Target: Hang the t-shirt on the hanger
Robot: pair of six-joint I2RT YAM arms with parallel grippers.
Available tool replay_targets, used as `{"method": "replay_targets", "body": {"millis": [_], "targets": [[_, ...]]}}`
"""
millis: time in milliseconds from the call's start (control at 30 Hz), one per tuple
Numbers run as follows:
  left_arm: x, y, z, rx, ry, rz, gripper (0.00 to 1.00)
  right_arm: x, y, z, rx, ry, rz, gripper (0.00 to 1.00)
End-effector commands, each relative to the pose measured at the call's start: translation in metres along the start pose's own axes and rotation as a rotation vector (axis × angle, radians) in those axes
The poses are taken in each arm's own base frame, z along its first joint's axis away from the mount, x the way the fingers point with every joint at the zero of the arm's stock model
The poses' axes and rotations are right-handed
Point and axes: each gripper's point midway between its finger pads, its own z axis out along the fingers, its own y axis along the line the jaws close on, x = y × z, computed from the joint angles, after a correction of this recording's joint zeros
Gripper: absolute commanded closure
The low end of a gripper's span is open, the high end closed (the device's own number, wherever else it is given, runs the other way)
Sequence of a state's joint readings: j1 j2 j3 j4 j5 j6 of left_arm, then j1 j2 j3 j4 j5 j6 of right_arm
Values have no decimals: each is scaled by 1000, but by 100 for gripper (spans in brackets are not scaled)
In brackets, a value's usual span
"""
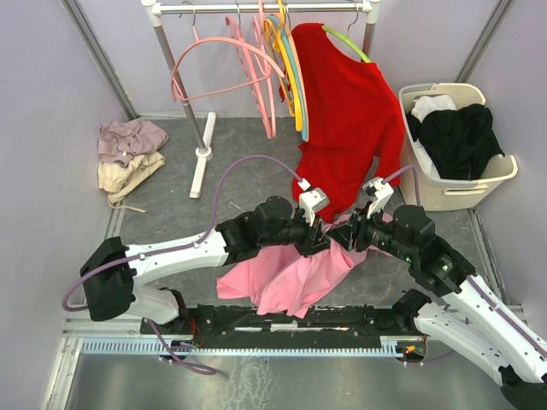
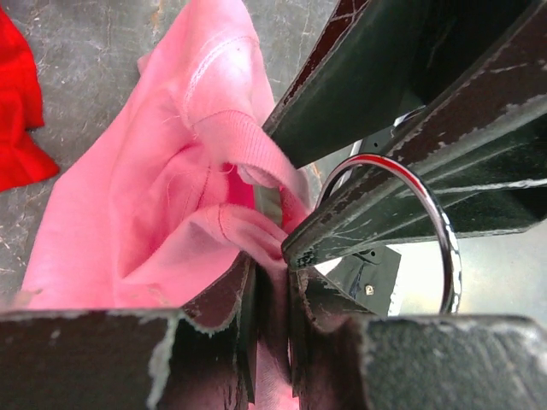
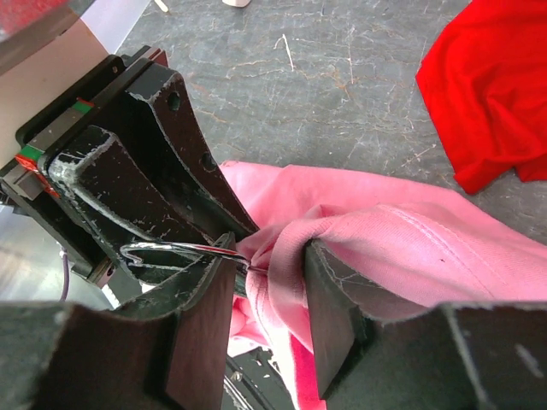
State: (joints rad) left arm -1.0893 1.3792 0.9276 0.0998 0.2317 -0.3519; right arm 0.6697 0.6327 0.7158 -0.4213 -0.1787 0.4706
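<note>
The pink t-shirt (image 1: 291, 273) hangs bunched between my two arms above the near floor. My left gripper (image 1: 323, 239) is shut, with pink cloth pinched in its narrow gap (image 2: 272, 269). Only the hanger's metal hook shows, curving out beside those fingertips (image 2: 448, 256) and running into the collar (image 3: 171, 248). The rest of the hanger is hidden inside the t-shirt (image 2: 128, 213). My right gripper (image 1: 342, 237) faces the left one tip to tip. Its jaws stand apart (image 3: 269, 256), and a fold of the ribbed collar (image 3: 410, 239) lies between them and over one finger.
A clothes rail (image 1: 256, 8) at the back carries pink hangers (image 1: 248, 68) and a red shirt (image 1: 350, 111) whose hem reaches down just behind the grippers. A beige basket (image 1: 496, 175) of dark and white clothes stands at the right. A heap of clothes (image 1: 128, 154) lies at the left wall.
</note>
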Motion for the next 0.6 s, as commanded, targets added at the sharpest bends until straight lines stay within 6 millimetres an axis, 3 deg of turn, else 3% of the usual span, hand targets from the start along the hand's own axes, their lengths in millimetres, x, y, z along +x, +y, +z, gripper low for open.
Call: {"method": "replay_targets", "body": {"millis": [0,200,267,367,433,567], "targets": [[-50,-41,-5,146,-120,-9,97,-45,4,-4,27,-161,-38,57],[-54,-42,-2,143,-120,-21,97,-58,4,-2,40,-223,-22,64],[-53,-40,-1,137,-115,-24,97,-63,6,-3,37,-243,-22,75],[-54,-38,-1,123,-118,-23,97,-72,11,-7,25,-274,-21,98],[-60,-37,-4,104,-124,-12,97,-77,14,-10,20,-280,-27,99],[-76,-32,-18,30,-138,39,82,-84,12,-23,60,-279,-47,99]]}}
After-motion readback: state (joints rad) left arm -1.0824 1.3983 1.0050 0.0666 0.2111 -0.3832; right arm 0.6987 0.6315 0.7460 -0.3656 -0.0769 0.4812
